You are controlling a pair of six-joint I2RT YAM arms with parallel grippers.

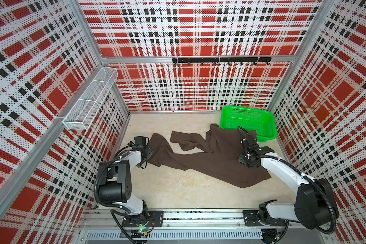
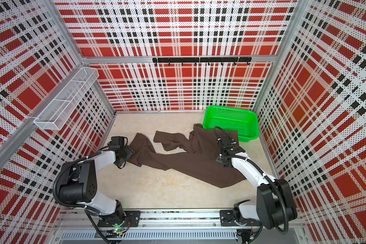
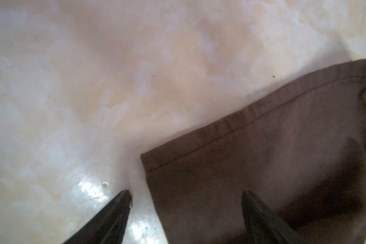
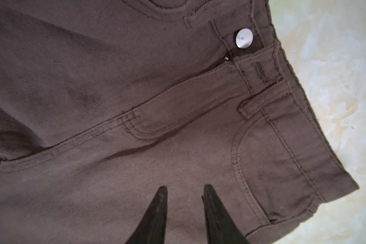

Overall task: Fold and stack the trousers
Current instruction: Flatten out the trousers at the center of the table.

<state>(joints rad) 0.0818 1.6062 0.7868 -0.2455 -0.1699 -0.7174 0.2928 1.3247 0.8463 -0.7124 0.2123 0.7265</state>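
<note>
**Brown trousers lie unfolded between both arms**

The long dark brown cloth trousers point(image 1: 209, 160) lie loosely spread and creased on the pale mottled worktop point(image 1: 178, 190). They run from the left arm across to the right arm. One leg reaches the left side. The other leg is doubled back in a rumpled bend toward the rear middle. At the far right the cloth lies against the front wall of the bright green plastic mesh basket point(image 1: 251, 120), which stands in the rear right corner.

The left fingers point(image 3: 114, 215) are spread wide and grasp nothing. One is over bare worktop and the other over the hemmed corner of the trouser leg.

The right fingers point(image 4: 154, 215) stand a narrow gap apart above the flat front of the trousers, beside a pocket seam. No cloth is pinched between them. The round silver waist button point(image 4: 244, 38) shows farther along the waistband, unfastened.
</note>
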